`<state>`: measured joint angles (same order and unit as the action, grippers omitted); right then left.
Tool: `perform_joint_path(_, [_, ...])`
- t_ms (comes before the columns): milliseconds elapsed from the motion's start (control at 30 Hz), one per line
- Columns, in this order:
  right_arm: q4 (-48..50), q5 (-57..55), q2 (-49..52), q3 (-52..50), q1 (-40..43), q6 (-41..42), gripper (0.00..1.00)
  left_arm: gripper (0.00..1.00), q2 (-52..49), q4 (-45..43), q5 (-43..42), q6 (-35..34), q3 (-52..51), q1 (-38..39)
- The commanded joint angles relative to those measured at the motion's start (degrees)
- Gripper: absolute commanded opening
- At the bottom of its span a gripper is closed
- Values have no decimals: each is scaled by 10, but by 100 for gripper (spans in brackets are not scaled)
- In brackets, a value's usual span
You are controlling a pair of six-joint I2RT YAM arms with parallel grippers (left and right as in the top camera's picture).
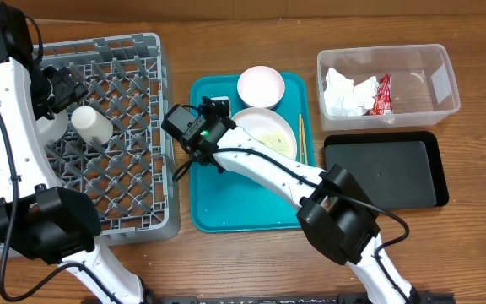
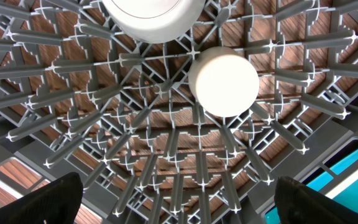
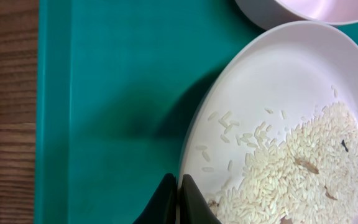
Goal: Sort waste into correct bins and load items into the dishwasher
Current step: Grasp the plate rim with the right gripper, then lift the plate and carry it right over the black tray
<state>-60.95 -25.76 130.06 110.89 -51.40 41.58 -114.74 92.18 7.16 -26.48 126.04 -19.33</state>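
Observation:
A pale plate holding rice scraps lies on the teal tray. My right gripper is shut on the plate's left rim, one finger inside and one outside. A pink bowl sits behind the plate, and chopsticks lie to its right. My left gripper hangs open over the grey dishwasher rack, holding nothing. Below it in the rack stand a white cup and a pale bowl.
At the back right, a clear tub holds a crumpled napkin and a red wrapper. A black tray lies in front of it. The rack's lattice floor fills the left wrist view.

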Motion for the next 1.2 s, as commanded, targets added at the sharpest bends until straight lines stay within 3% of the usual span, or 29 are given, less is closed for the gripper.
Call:
perform_joint_path(0, [-5, -18, 5, 17, 0, -13, 4, 100, 15, 1, 9, -5, -2, 2])
perform_joint_path(733, [-52, -53, 5, 18, 0, -28, 4, 100, 15, 1, 9, -5, -2, 2])
perform_joint_path(1167, [-115, -79, 5, 88, 0, -41, 4, 100, 15, 1, 9, -5, -2, 2])
